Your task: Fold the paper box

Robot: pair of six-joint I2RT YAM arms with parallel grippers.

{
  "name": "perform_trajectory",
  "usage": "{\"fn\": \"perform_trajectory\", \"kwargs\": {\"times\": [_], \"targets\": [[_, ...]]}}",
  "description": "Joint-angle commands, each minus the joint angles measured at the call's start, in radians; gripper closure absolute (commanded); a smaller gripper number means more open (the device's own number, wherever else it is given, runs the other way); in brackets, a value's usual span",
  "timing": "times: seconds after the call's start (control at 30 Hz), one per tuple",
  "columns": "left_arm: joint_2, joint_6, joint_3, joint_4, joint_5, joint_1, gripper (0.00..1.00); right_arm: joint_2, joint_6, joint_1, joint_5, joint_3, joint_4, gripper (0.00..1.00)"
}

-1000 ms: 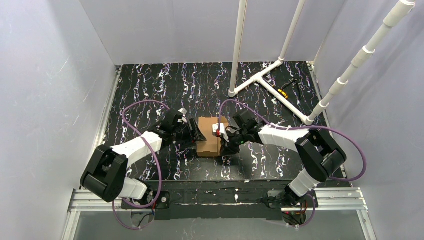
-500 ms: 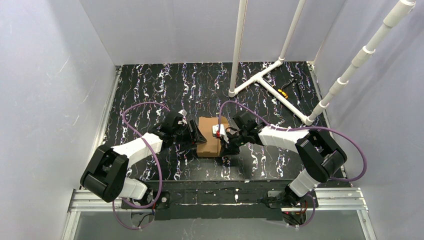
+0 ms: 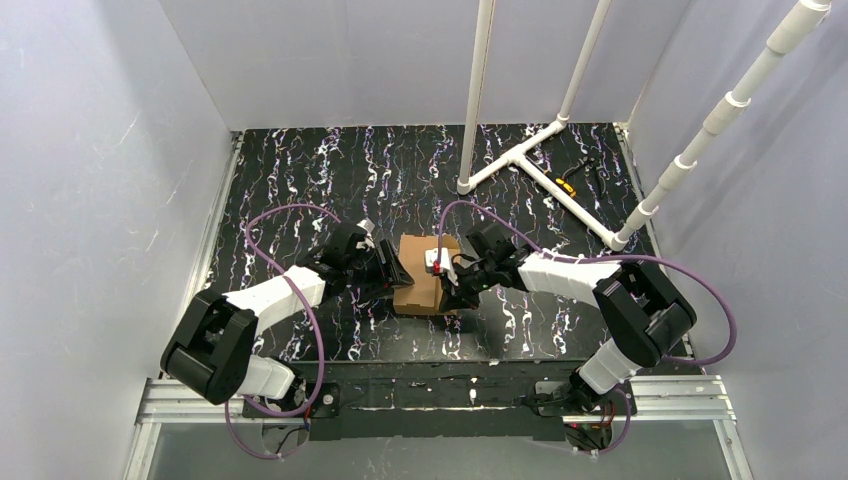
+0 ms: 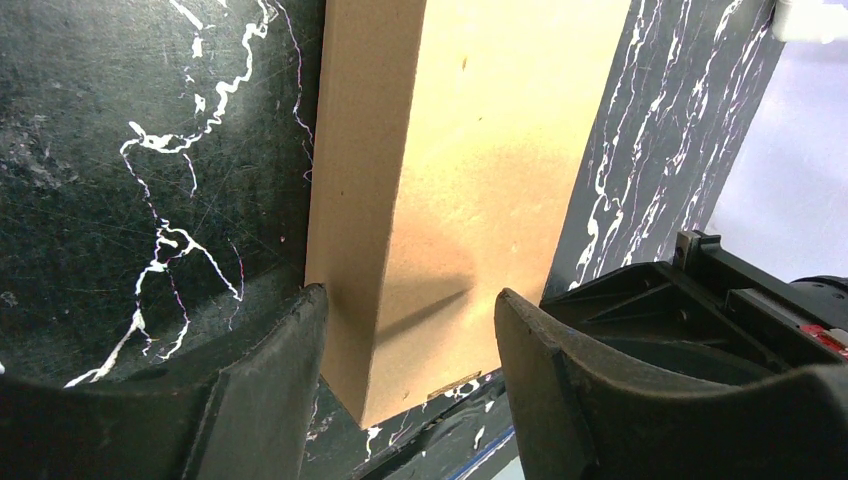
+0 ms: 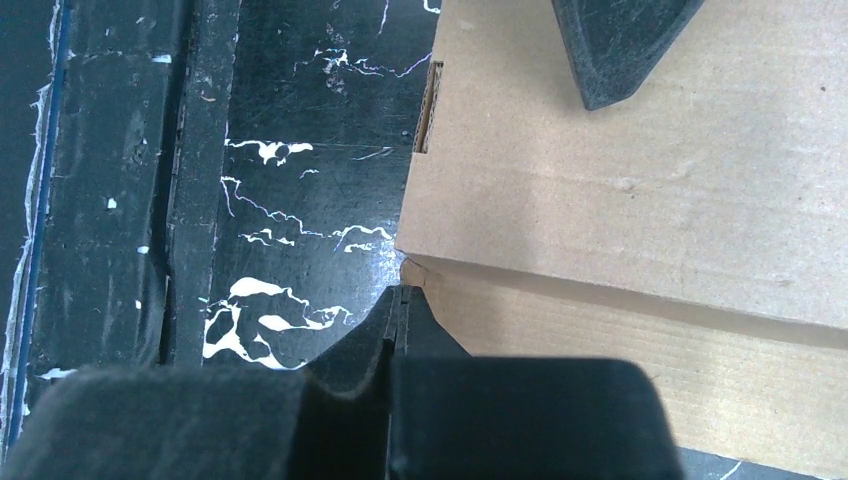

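The paper box [image 3: 420, 275] is a not fully closed, flat brown cardboard box lying on the black marbled table between my two arms. In the left wrist view the box [image 4: 480, 150] reaches in between the open fingers of my left gripper [image 4: 410, 300], which stands at its left side [image 3: 395, 268]; one finger is by the side wall and the other over the top face. My right gripper [image 5: 402, 290] is shut on the edge of the box's right flap. Its tip touches the box's [image 5: 650, 170] near right corner at table level [image 3: 447, 290]. A left fingertip [image 5: 620, 40] rests over the box top.
A white PVC pipe frame [image 3: 530, 150] stands on the table at the back right, with a small yellow and black tool [image 3: 567, 185] beside it. Grey walls enclose the table on three sides. A metal rail [image 3: 430, 395] runs along the near edge.
Almost nothing has changed. The box and my right gripper have shifted very slightly to the right; my left arm holds its place.
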Motion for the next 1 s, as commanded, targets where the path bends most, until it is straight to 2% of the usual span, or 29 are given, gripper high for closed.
{"fn": "perform_trajectory", "kwargs": {"times": [0.0, 0.53, 0.77, 0.97], "targets": [[0.001, -0.009, -0.008, -0.004, -0.002, -0.008, 0.4, -0.041, 0.006, 0.006, -0.022, -0.016, 0.004, 0.99], [-0.009, -0.085, -0.02, -0.006, -0.041, -0.031, 0.42, -0.047, 0.123, 0.006, 0.042, -0.039, 0.078, 0.99], [0.003, -0.1, -0.003, -0.064, -0.071, -0.04, 0.5, -0.049, 0.157, 0.006, 0.048, -0.042, 0.097, 0.99], [0.012, -0.114, 0.004, -0.072, -0.084, -0.052, 0.52, -0.05, 0.157, 0.005, 0.022, -0.042, 0.091, 0.99]]}}
